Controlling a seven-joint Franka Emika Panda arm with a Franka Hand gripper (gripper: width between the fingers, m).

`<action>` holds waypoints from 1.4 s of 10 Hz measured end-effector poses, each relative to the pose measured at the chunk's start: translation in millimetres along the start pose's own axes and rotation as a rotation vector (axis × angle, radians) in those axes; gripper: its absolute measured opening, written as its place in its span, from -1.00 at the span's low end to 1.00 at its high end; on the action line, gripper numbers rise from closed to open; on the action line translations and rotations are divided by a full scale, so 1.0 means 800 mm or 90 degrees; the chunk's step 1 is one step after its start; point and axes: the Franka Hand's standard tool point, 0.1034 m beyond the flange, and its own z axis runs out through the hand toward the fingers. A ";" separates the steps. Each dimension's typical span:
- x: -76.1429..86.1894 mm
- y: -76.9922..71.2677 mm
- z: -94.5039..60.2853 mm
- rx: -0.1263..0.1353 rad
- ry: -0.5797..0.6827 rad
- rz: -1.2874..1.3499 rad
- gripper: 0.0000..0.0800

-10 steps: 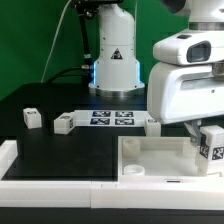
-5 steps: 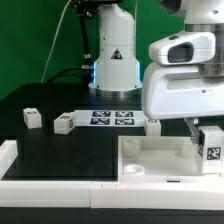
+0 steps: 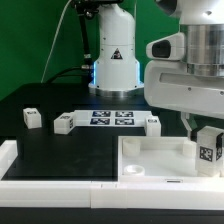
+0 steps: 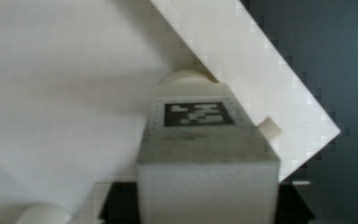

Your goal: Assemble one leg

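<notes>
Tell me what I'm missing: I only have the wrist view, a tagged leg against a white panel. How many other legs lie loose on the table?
Observer: Three loose legs sit on the black table: two toward the exterior view's left, and one at the marker board, by its end on the exterior view's right.
Operator: And where along the panel is my leg?
Observer: The leg, gripped by the end effector, is upright at the exterior view's right side of the panel, with its tag toward that camera.
</notes>
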 end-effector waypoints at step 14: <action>-0.012 -0.011 -0.007 -0.018 0.003 -0.438 0.62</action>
